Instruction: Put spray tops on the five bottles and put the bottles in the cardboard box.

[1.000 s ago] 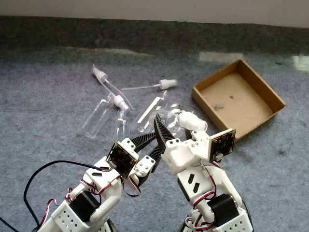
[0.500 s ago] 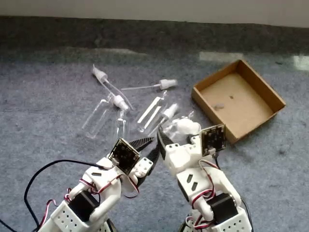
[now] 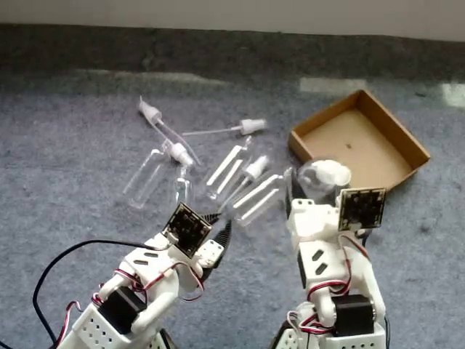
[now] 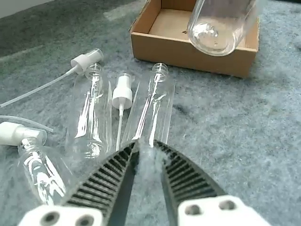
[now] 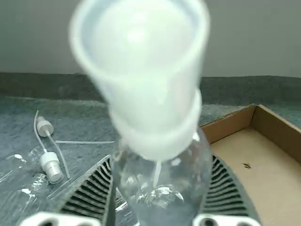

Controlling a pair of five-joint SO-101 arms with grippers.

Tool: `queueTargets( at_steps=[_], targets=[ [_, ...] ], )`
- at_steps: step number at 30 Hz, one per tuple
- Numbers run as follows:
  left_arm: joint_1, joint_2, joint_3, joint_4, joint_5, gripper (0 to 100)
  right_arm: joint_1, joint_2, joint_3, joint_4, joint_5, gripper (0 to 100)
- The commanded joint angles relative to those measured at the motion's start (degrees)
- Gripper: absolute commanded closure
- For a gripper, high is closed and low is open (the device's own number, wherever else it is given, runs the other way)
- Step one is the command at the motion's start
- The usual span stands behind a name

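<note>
The jaws of the left gripper (image 4: pixel 145 144) are drawn almost together. A thin slit of carpet (image 4: pixel 244 136) is seen between them and nothing is grasped. This gripper is set well short of the cardboard box (image 4: pixel 188 51).

The jaws of the right gripper (image 5: pixel 157 190) are clamped on a capped bottle (image 5: pixel 160 165), which is held off the carpet just at the box's near wall. Its white cap (image 5: pixel 141 61) is turned back toward the right wrist camera, and its round base (image 4: pixel 209 33) is shown to the left wrist view. The right fingertips are hidden behind it, and in the high view the bottle is seen nearly end-on, so its tilt is hard to judge.

Just past the left gripper's tips an open bottle (image 4: pixel 153 101) is laid flat, with its neck pointed at the box. Alongside it, farther from the box, a loose spray top (image 4: pixel 122 94) and a second open bottle (image 4: pixel 89 108) are laid roughly parallel, with head and neck turned the same way.

Farther from the box again, a white-topped bottle (image 3: pixel 182 190) and a bare bottle (image 3: pixel 145 174) are laid. Whether that top is seated cannot be told. Two long-tubed spray tops (image 3: pixel 251 126) (image 3: pixel 150 111) are laid beyond these.

The box's far corner is cut off in the left wrist view.
</note>
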Motion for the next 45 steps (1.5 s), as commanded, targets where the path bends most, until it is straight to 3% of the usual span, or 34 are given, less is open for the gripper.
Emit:
queueTargets(
  at_steps=[1, 8, 13, 27, 45],
  targets=[
    [-0.57, -0.31, -2.86, 0.35, 0.18, 99, 1.80, 2.51, -6.81, 0.40, 5.01, 87.1],
    [-8.40, -0.31, 1.36, -3.25, 0.09, 99, 7.43, 23.69, -18.68, -1.54, 9.85, 87.1],
    [-12.09, -0.31, 4.44, -10.81, 0.18, 99, 12.18, 38.90, -24.13, -12.79, 9.93, 87.1],
    [-12.00, -0.31, 4.44, -10.99, 0.18, 99, 16.04, 70.55, -27.03, -43.91, 9.93, 87.1],
    [-12.26, -0.04, 4.44, -10.99, 0.18, 99, 18.59, 112.22, -62.64, -46.20, 9.49, 87.1]
  ],
)
